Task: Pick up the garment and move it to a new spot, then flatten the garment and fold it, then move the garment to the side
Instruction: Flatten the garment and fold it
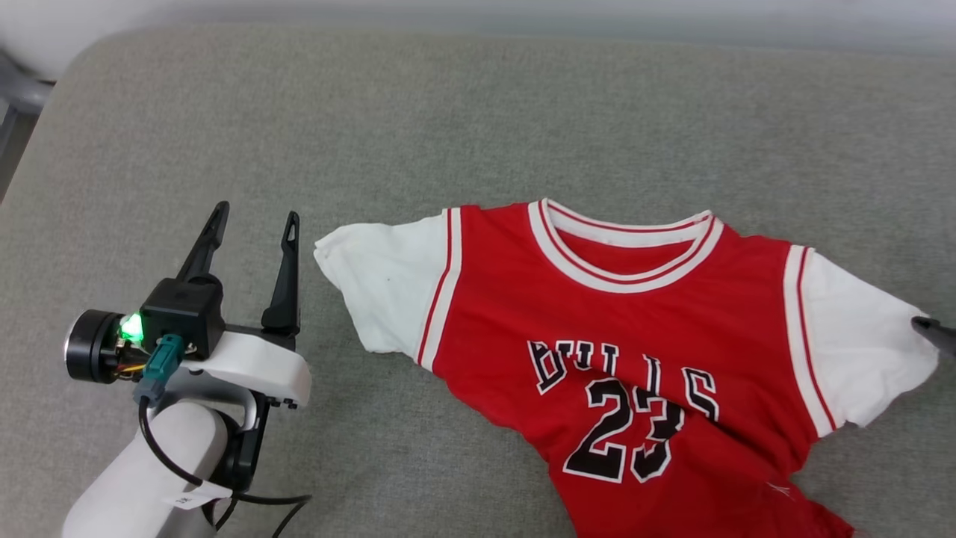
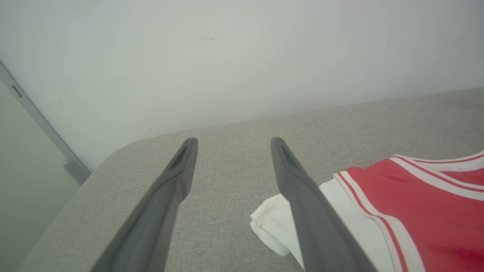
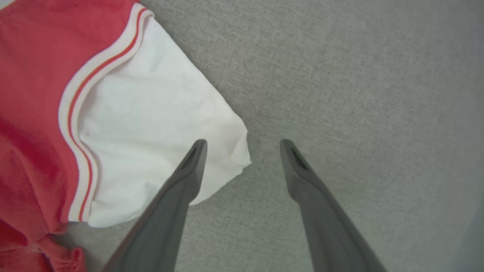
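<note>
- Left pincer (image 1: 255, 218): spread wide, nothing between the fingers. It is held low over the grey padded surface (image 1: 448, 112), fingers pointing away from us.
- Right pincer (image 3: 244, 143): also wide open and holding nothing. In the head view its dark tip sits at the right edge, by the cloth.
- Why so, in our judgement: each pincer is parked at one sleeve, open and ready to pinch cloth and pull outward. We read this as the flattening step.
- Garment (image 1: 612, 314): lies front-up on the surface with the collar away from us. The lettering and 23 are readable, the body is creased and skewed, and the hem runs out of frame at lower right.
- Left-hand sleeve (image 1: 373, 291): just beside the left pincer, on its right side. The two look apart, not touching.
- Right-hand sleeve (image 3: 151, 113): one right-pincer finger is over its corner and the other is over bare surface. We cannot tell if there is contact.
- Not folded yet; the fold and the side move remain.
</note>
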`<state>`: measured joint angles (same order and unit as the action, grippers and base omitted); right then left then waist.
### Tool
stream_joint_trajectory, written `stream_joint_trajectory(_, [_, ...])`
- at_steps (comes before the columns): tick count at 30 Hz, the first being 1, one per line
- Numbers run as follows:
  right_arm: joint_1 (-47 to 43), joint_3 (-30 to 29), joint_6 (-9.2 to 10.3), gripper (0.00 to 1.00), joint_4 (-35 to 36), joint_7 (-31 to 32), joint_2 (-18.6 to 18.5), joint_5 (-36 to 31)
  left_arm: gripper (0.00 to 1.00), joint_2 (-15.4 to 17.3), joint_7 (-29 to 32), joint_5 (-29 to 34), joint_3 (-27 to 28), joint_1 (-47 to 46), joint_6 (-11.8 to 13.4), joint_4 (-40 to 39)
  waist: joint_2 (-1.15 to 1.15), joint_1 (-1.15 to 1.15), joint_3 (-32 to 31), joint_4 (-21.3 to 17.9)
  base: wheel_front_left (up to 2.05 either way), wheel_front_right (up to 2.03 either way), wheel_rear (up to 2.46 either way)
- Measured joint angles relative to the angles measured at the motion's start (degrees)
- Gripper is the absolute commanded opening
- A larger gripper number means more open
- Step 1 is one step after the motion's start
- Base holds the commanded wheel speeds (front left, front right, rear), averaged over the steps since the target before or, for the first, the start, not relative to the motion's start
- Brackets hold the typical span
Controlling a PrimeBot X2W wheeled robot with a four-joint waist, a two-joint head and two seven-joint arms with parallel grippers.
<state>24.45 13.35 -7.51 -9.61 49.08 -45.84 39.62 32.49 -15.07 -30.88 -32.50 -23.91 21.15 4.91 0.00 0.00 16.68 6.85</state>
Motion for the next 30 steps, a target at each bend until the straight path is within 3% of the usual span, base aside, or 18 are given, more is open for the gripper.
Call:
stream_joint_trajectory(9, [2.8, 6.1, 0.00, 1.00, -8.4, -1.2, 1.5, -2.8, 1.00, -2.8, 0.0, 3.0, 3.3, -0.4, -2.6, 1.3, 0.00, 0.00, 4.2, 1.7, 0.00, 0.00, 0.00])
stream_joint_trajectory(16, [3.9, 10.0, 0.15, 1.00, -10.9, -4.6, 1.5, -1.0, 1.00, -4.2, 0.0, 4.6, 5.4, -0.6, -4.5, 2.9, 0.00, 0.00, 4.3, 1.3, 0.00, 0.00, 0.00])
stream_joint_trajectory(17, [4.0, 10.8, 0.23, 0.35, -10.9, -5.5, 1.4, -0.8, 1.00, -4.3, 0.0, 4.8, 5.8, -0.5, -4.7, 3.3, 0.00, 0.00, 4.1, 1.1, 0.00, 0.00, 0.00])
stream_joint_trajectory(19, [4.3, 12.1, 0.27, 0.00, -11.1, -7.2, 1.4, -0.2, 1.00, -4.4, 0.0, 5.1, 6.3, -0.3, -5.3, 4.0, 0.00, 0.00, 3.6, 0.7, 0.00, 0.00, 0.00])
stream_joint_trajectory(24, [5.0, 12.8, -0.04, 0.00, -11.6, -14.7, 2.0, 0.7, 1.00, -4.4, 0.0, 5.6, 6.8, -0.3, -7.4, 6.4, 0.00, 0.00, 1.5, -0.3, 0.00, 0.00, 0.00])
stream_joint_trajectory(30, [5.9, 11.7, -0.03, 0.00, -10.0, -23.1, 0.1, 1.0, 1.00, -2.4, 0.4, 6.6, 5.9, -3.7, -10.9, 8.9, 0.00, 0.00, -1.4, -1.6, 0.00, 0.00, 0.00])
